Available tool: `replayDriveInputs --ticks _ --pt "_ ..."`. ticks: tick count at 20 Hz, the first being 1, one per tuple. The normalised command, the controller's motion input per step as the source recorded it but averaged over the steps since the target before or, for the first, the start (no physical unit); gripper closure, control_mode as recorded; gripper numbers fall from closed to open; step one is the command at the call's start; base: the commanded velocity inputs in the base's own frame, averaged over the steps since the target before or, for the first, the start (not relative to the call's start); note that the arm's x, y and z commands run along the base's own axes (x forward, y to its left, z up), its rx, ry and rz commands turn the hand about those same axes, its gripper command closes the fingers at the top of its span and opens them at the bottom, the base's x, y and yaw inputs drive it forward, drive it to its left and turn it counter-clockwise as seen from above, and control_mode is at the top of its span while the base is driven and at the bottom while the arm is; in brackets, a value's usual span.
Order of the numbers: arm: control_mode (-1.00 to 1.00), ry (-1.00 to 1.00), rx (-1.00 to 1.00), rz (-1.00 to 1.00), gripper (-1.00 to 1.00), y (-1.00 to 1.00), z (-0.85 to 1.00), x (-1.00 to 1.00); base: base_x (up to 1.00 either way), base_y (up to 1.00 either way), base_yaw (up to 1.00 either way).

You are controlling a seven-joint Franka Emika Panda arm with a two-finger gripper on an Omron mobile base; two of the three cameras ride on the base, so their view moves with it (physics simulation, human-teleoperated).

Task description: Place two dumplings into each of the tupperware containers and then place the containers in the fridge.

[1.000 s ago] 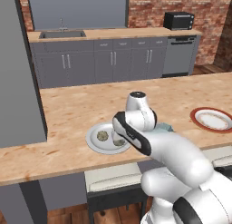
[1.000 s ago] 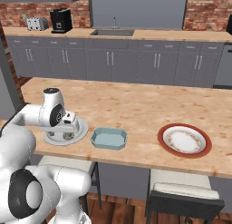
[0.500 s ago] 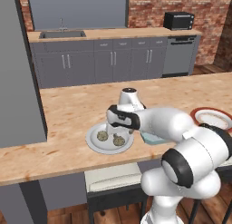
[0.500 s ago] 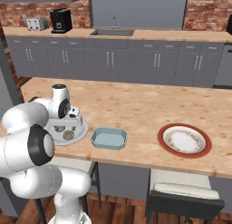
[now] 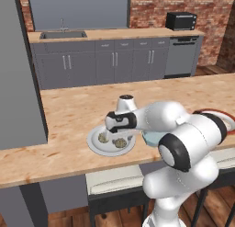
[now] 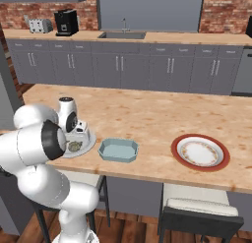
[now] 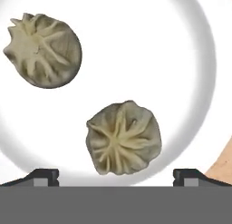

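I am holding my gripper (image 7: 116, 175) with jaws spread apart over the grey round plate (image 7: 199, 60), framing one of two visible dumplings (image 7: 123, 137). One light blue tupperware container (image 6: 118, 150) is sitting just beside the plate.

Red-rimmed plate (image 5: 220, 116) behind the arm

Wooden counter (image 6: 147, 114) — bearing a grey plate (image 5: 94, 143), blue tub (image 6: 118, 150) and red-rimmed plate (image 6: 200, 152).
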Motion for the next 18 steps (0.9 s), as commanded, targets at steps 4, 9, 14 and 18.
replayDriveInputs --ticks 4,9,14,18 --pt "-1.00 0.02 0.00 0.00 -1.00 0.00 -0.38 0.13 0.00 0.00 0.00" --pt "-1.00 0.02 0.00 0.00 -1.00 0.00 -0.14 0.24 0.00 0.00 0.00" --pt "-1.00 0.08 0.00 0.00 -1.00 0.00 -0.04 0.04 0.00 0.00 0.00" --pt "-1.00 0.06 0.00 0.00 1.00 0.00 -0.18 0.00 0.00 0.00 0.00"
